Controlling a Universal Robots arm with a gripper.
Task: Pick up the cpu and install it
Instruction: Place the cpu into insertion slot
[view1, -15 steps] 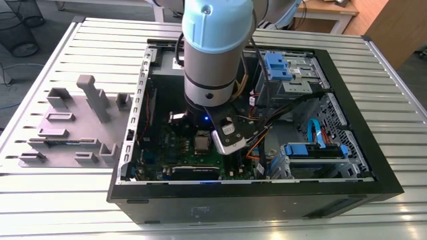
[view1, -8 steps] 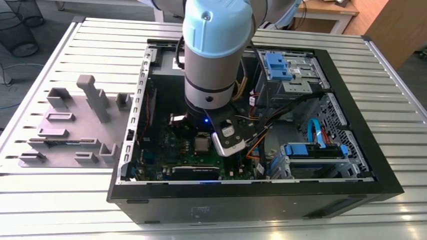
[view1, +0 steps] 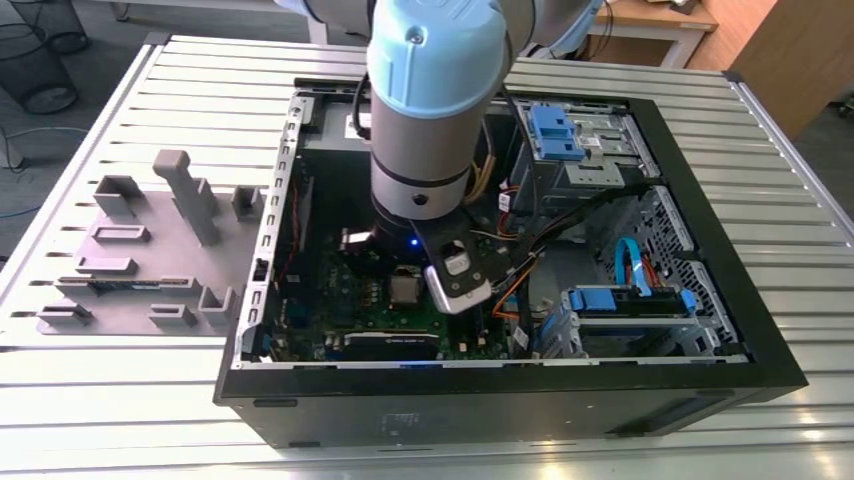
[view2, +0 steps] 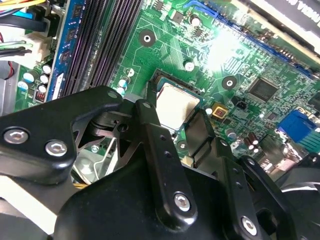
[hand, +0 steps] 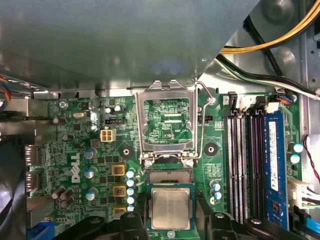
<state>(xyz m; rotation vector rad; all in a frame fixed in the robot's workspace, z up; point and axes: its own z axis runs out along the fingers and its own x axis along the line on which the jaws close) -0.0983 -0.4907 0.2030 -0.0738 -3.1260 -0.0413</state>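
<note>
The robot arm (view1: 430, 110) reaches down into an open PC case (view1: 534, 405) that lies on its side on a slatted metal worktop (view1: 134, 425). At the exterior view's left, outside the case, a set of grey stepped holder blocks (view1: 147, 260) stands on the worktop.

In both wrist views the gripper (view2: 174, 112) is low over the green motherboard (hand: 85, 150). Its two black fingers (view2: 156, 142) flank the cpu (view2: 176, 104) and lie against two opposite edges of the chip, so it appears to be pinching the part between them. The cpu faces up with its pale metal top showing, framed by a thin green border.

In the first wrist view the cpu (hand: 170, 207) sits level between the finger ends of the gripper (hand: 169, 212), directly at the socket. A strip of the socket's contact field (hand: 167, 176) shows just beyond the chip's edge. Whether the chip is already seated or is held slightly above the socket, I cannot tell.

The socket's metal load plate (hand: 139, 125) is swung open and lies back flat past the socket — board traces show through its open centre. Its wire lever (hand: 201, 107) stands released beside it.

To one side of the socket run the dark memory slots (hand: 245, 165), with a blue memory module (hand: 272, 165) in the outermost one. Yellow and black cables (hand: 280, 35) cross the metal case wall above them.
</note>
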